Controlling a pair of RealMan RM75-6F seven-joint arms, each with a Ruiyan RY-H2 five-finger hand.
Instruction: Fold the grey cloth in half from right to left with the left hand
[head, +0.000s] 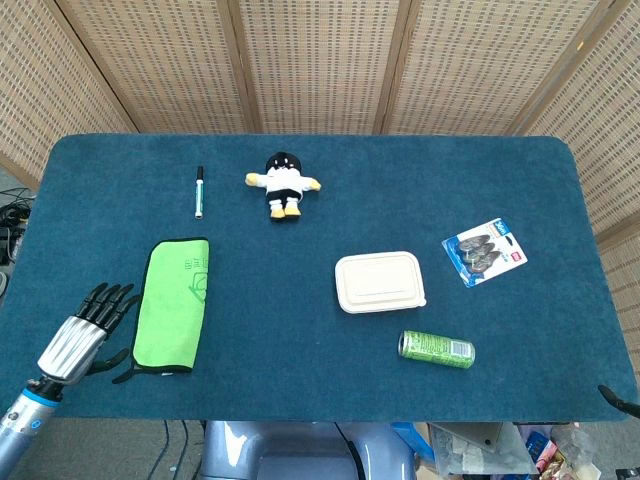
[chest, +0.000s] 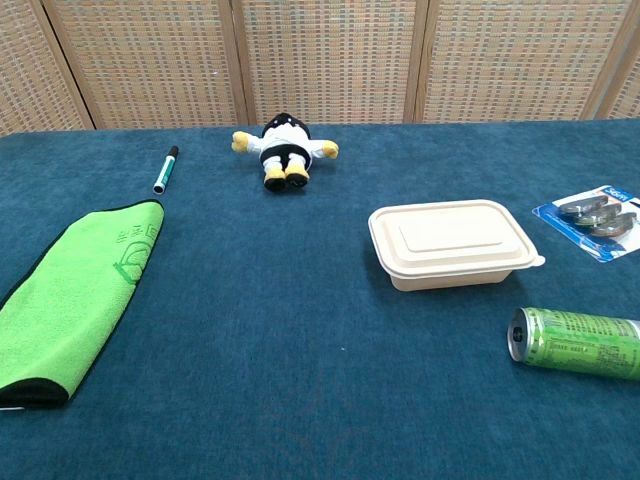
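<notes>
The only cloth in view is bright green with a black hem (head: 176, 303), lying flat as a narrow strip at the table's near left; it also shows in the chest view (chest: 72, 296). My left hand (head: 86, 329) hovers just left of the cloth's near end, its fingers apart and pointing away from me, holding nothing. It is outside the chest view. At the head view's bottom right edge a dark sliver (head: 617, 399) may belong to my right hand; too little shows to tell how it is set.
On the blue table (head: 400, 190) lie a marker pen (head: 199, 191), a penguin plush (head: 283, 184), a beige lidded box (head: 379, 281), a green can on its side (head: 437, 349) and a blister pack (head: 485, 251). Wicker screens stand behind.
</notes>
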